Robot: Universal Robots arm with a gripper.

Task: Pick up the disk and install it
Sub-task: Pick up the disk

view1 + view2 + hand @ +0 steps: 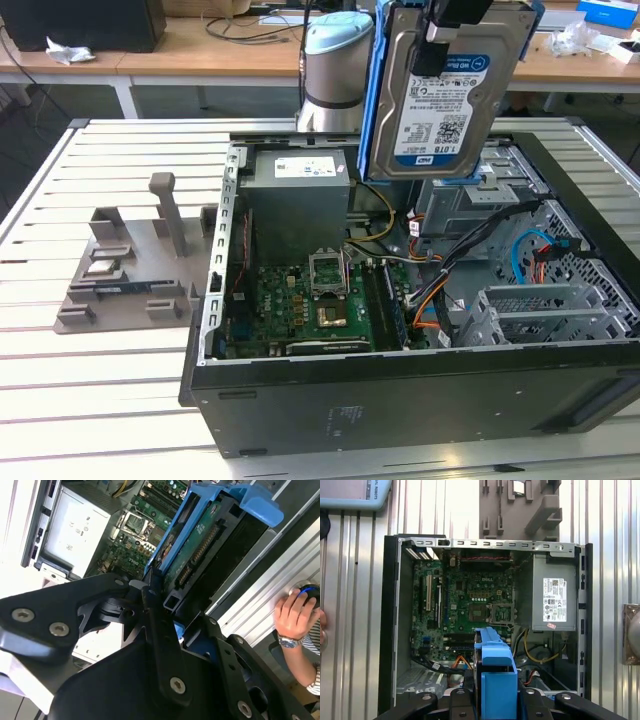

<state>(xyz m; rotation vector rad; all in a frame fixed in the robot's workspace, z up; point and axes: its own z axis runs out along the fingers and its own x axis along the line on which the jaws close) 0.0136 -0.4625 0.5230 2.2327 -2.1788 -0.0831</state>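
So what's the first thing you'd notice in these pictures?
The silver disk in its blue rails, held up by the black gripper above the open computer case. Below it, the green motherboard lies bare inside the case, beside the grey power supply. In the second wrist view, a person's hand rests beyond the case.

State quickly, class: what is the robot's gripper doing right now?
Gripper: shut on the flat silver metal disk with blue plastic side rails, held above the open black computer case.
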